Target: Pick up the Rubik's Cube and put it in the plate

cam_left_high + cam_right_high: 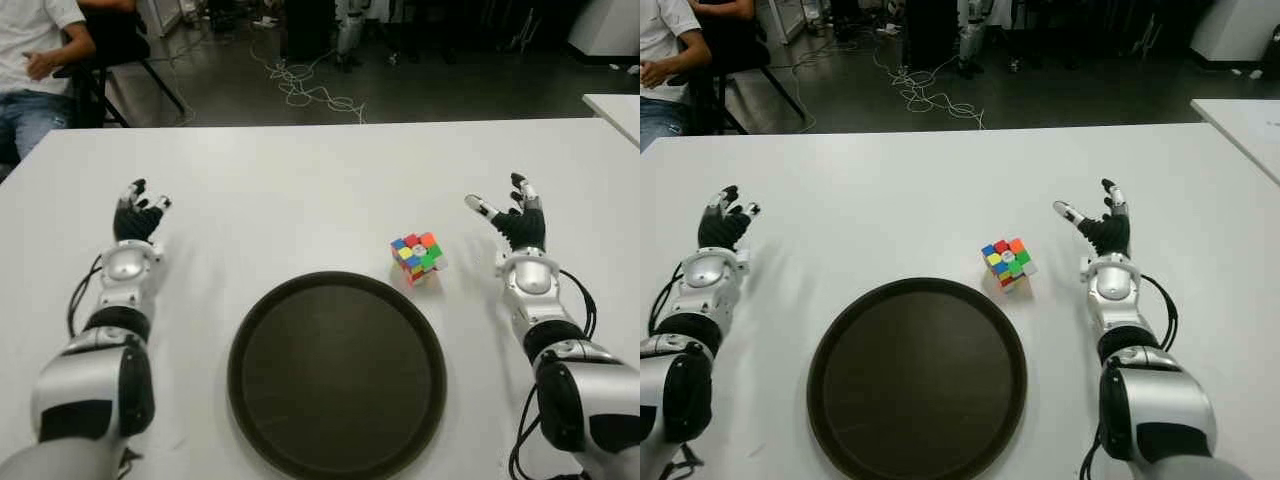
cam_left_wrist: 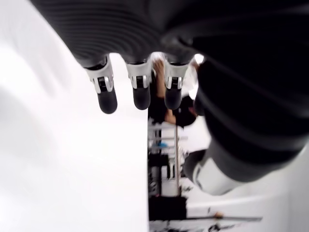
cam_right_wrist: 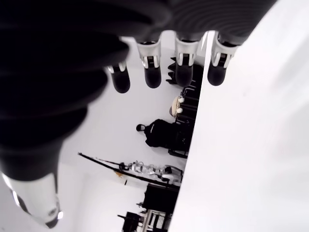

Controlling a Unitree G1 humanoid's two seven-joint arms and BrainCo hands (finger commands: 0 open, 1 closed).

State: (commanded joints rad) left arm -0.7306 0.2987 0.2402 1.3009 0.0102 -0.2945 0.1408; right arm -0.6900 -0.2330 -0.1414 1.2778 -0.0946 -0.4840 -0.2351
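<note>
A Rubik's Cube [image 1: 418,256] with mixed colour faces stands on the white table [image 1: 300,190], just beyond the far right rim of a round dark plate [image 1: 337,373]. The plate holds nothing. My right hand [image 1: 516,218] shows to the right of the cube, a short gap away, fingers spread and holding nothing. My left hand [image 1: 139,212] shows at the far left of the table, well apart from the plate, fingers relaxed and holding nothing. In the right wrist view the fingertips [image 3: 152,77] point out over the table with nothing between them.
A person in a white shirt [image 1: 30,60] sits beyond the table's far left corner. Cables [image 1: 305,85] lie on the dark floor behind the table. Another white table's corner [image 1: 615,105] shows at the far right.
</note>
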